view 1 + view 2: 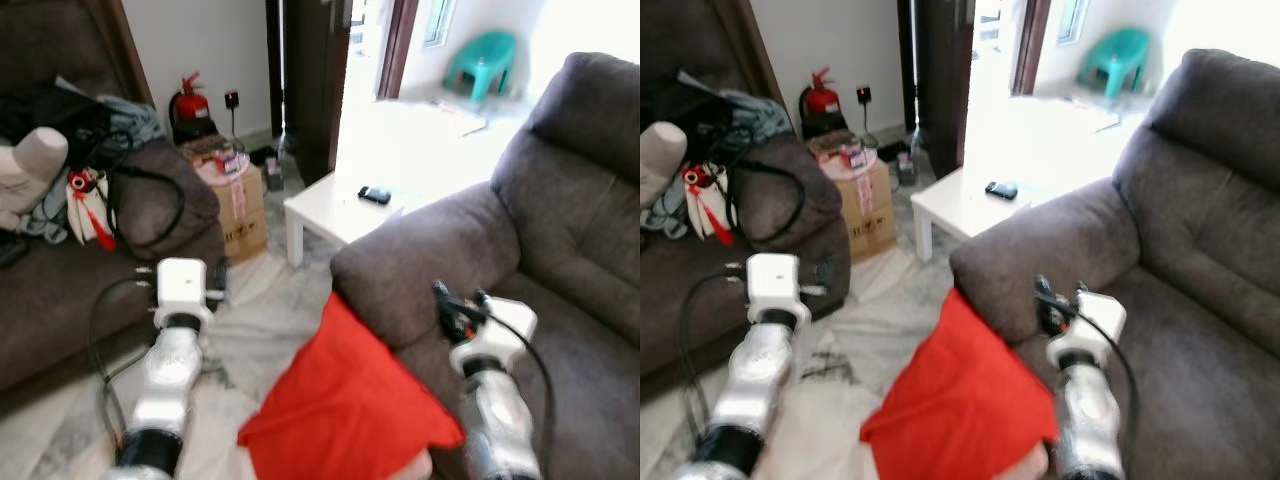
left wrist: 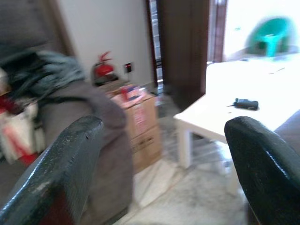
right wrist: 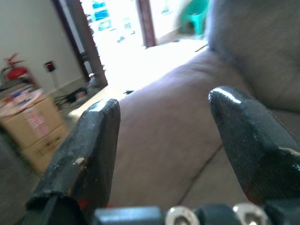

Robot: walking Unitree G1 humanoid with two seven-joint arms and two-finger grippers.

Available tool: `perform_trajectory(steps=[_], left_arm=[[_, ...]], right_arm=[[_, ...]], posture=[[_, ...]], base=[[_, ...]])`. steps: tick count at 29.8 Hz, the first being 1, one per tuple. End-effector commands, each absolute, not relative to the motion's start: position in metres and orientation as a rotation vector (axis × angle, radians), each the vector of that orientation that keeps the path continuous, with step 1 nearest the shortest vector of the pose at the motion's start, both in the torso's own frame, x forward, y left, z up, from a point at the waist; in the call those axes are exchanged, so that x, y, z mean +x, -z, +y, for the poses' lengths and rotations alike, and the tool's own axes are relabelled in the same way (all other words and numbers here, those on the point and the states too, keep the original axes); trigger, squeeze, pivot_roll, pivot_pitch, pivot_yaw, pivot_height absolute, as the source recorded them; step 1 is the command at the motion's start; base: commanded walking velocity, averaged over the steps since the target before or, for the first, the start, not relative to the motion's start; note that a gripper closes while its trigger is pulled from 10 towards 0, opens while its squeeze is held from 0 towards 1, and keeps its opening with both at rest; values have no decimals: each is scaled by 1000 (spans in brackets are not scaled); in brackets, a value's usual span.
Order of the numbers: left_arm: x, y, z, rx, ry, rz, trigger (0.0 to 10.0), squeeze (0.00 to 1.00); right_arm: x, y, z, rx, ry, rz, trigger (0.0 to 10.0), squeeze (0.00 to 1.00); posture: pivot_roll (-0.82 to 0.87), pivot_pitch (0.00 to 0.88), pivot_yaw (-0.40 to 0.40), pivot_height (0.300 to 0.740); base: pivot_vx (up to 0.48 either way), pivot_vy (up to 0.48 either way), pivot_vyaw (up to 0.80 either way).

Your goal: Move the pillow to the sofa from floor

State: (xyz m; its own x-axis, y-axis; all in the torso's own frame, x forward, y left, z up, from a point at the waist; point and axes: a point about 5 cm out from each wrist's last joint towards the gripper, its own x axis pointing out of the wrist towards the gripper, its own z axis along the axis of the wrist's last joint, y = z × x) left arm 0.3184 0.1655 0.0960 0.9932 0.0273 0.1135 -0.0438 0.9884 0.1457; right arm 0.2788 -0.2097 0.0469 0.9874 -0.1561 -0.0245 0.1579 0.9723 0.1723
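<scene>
You face the grey sofa point(image 1: 560, 260), its padded arm just ahead of you. The red pillow point(image 1: 345, 405) leans against the front of that arm, between your two arms, its lower end out of view. To your left, the white table point(image 1: 330, 205) stands beside a cardboard box point(image 1: 240, 205). Your right gripper point(image 3: 164, 154) hovers at the sofa arm, fingers apart and empty. Your left gripper point(image 2: 164, 159) is spread too, over the marble floor point(image 1: 260, 320).
</scene>
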Motion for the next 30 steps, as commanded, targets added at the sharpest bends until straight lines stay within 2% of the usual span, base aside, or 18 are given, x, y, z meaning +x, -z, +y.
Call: perform_trajectory(steps=[1,4,12,23,30], left_arm=[[319,-98,177,163,-66,-105,10000,0],[320,-98,176,160,-55,-103,10000,0],[319,-92,169,139,11,-62,10000,0],[313,-77,163,154,57,-2,10000,0],[317,-97,165,206,5,-97,10000,0]], right_arm=[[283,-48,-199,198,134,15,10000,0],[283,-45,-199,207,139,41,10000,0],[283,-43,-201,195,138,57,10000,0],[280,-34,-198,210,125,93,10000,0],[283,-47,-199,220,124,7,10000,0]], posture=[[-10,0,-61,740],[-10,0,-61,740],[-4,0,-66,740],[-7,0,-60,740],[-2,0,-58,740]], base=[[259,0,0],[172,0,-190],[0,0,-761],[0,0,0],[0,0,0]])
